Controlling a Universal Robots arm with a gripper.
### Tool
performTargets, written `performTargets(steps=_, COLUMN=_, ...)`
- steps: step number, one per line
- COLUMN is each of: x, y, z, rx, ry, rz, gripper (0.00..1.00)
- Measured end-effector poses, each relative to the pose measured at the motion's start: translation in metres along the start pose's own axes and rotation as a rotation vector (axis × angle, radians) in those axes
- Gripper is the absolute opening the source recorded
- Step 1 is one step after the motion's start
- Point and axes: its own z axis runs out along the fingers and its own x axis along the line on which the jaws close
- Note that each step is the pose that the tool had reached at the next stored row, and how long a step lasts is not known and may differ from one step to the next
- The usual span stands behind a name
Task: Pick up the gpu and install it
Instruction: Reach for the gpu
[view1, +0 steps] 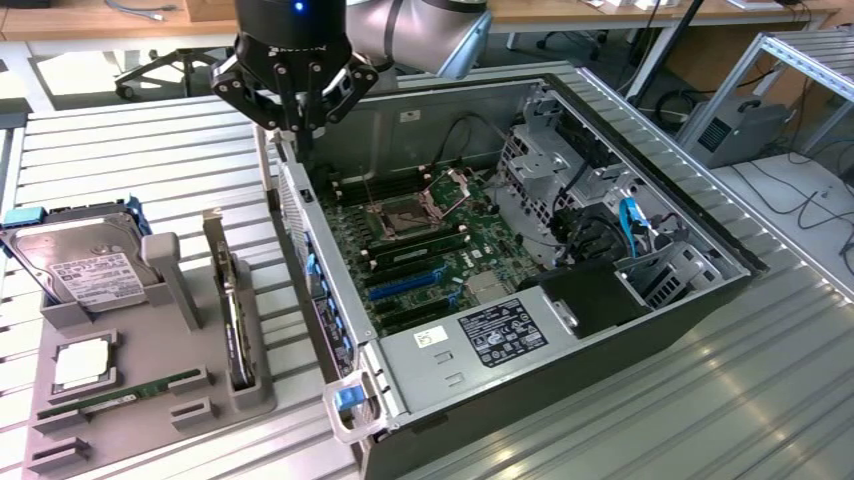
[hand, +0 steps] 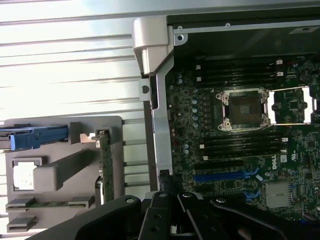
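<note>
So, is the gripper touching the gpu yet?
Apart. The exterior view shows the gripper above the computer case edge, while the gpu stands in its gray holder, well clear.

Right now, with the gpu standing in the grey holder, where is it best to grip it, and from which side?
Probably the upper long edge of the gpu, near its middle, coming straight down from above and closing across its two flat faces. It stands on edge in a slot of the grey holder, so only that upper edge is free.
</note>
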Motion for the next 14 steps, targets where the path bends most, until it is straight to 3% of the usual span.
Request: performTargets(steps=14, x=0.0035, y=-0.0003, z=-0.0001, rx=0.0, ry=0.0, rz=0.0, gripper=0.11)
